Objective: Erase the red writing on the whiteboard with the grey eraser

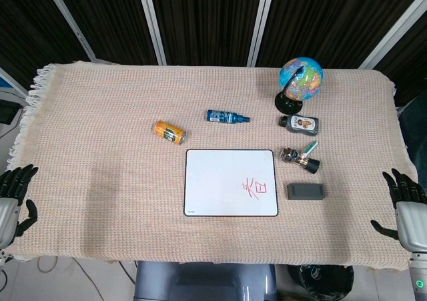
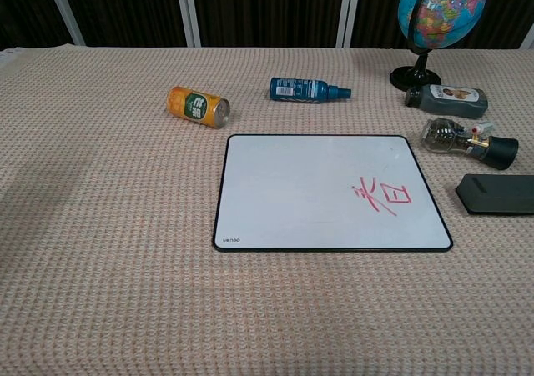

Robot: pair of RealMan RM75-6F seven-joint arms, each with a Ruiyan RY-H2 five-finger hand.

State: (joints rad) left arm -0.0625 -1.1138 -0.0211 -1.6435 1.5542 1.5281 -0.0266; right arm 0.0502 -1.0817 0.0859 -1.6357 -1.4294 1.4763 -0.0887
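Note:
A white whiteboard (image 1: 220, 181) (image 2: 309, 188) with a black rim lies flat in the middle of the cloth-covered table. Red writing (image 1: 257, 187) (image 2: 382, 196) sits in its lower right part. The grey eraser (image 1: 306, 191) (image 2: 498, 193) lies on the cloth just right of the board. My left hand (image 1: 12, 197) hangs off the table's left edge, fingers spread and holding nothing. My right hand (image 1: 405, 204) hangs off the right edge, fingers also spread and empty. Neither hand shows in the chest view.
Behind the board lie an orange can (image 1: 169, 132) (image 2: 198, 107) and a blue bottle (image 1: 227, 117) (image 2: 307, 89). At the back right stands a globe (image 1: 299, 81) (image 2: 438, 13), and a dark bottle (image 1: 299, 122) (image 2: 446, 99) and a small clear bottle with a black cap (image 1: 301, 158) (image 2: 467, 140) lie on their sides.

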